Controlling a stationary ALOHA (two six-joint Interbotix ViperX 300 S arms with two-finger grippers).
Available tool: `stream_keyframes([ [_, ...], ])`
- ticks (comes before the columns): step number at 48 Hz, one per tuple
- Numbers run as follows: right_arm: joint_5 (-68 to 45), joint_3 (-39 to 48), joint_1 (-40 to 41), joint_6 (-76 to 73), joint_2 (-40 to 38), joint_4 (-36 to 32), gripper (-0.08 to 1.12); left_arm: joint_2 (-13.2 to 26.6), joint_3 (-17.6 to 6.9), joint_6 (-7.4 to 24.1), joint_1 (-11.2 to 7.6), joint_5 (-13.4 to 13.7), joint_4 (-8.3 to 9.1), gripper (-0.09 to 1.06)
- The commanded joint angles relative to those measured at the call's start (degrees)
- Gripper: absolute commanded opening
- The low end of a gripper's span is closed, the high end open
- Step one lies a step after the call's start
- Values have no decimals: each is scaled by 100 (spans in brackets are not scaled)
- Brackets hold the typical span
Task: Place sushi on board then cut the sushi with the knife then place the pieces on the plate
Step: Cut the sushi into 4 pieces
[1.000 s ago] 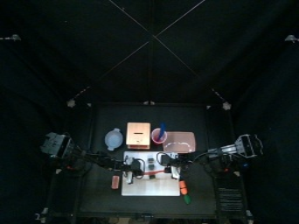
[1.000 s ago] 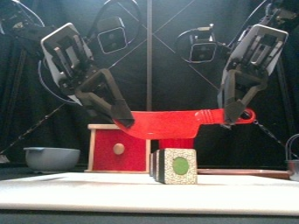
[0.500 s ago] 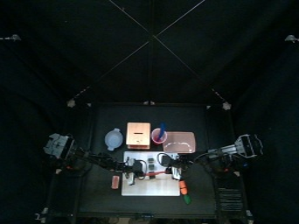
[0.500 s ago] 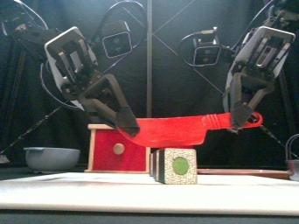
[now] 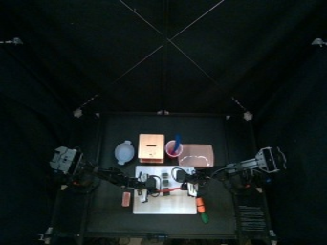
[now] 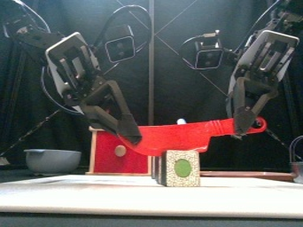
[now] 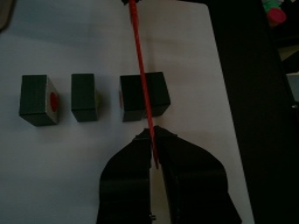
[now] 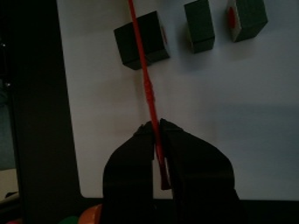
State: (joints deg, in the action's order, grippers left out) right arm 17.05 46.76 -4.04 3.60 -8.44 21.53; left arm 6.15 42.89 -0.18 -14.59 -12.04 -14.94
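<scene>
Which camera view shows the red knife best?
Front view: the red knife shows broadside, whole, held by the left gripper and right gripper over the sushi block. Wrist views show only a thin red line crossing that block; top view barely shows it.

Our left arm (image 6: pixel 73 71) slants down from the left and our right arm (image 6: pixel 263 58) from the right, wrists bent in toward each other. The left tool (image 6: pixel 128 135) hangs lower than the right tool (image 6: pixel 243 127) — each has its jaws pinched together on one end of the red knife (image 6: pixel 178 133). In both wrist views our jaws narrow to a point around the blade's thin edge, with a narrow gap showing between the left ones behind the tips.
</scene>
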Motion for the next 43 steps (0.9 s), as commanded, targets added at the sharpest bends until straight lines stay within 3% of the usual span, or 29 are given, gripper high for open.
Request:
stream_keyframes([
  [1,-26,-53,62,-18,-18,-9,35,-18,-105,9,-105,-18,26,42],
  [16,-26,-114,-62,-26,343,53,35,237,-185,0,-105,9,0,42],
  [25,-26,-255,-193,-26,642,53,35,369,-264,-9,-105,255,-18,42],
  [33,-26,-343,-325,-26,765,114,35,387,-360,0,-141,448,-88,42],
  [43,-35,-360,-457,-26,756,290,35,369,-387,0,-176,466,-220,42],
])
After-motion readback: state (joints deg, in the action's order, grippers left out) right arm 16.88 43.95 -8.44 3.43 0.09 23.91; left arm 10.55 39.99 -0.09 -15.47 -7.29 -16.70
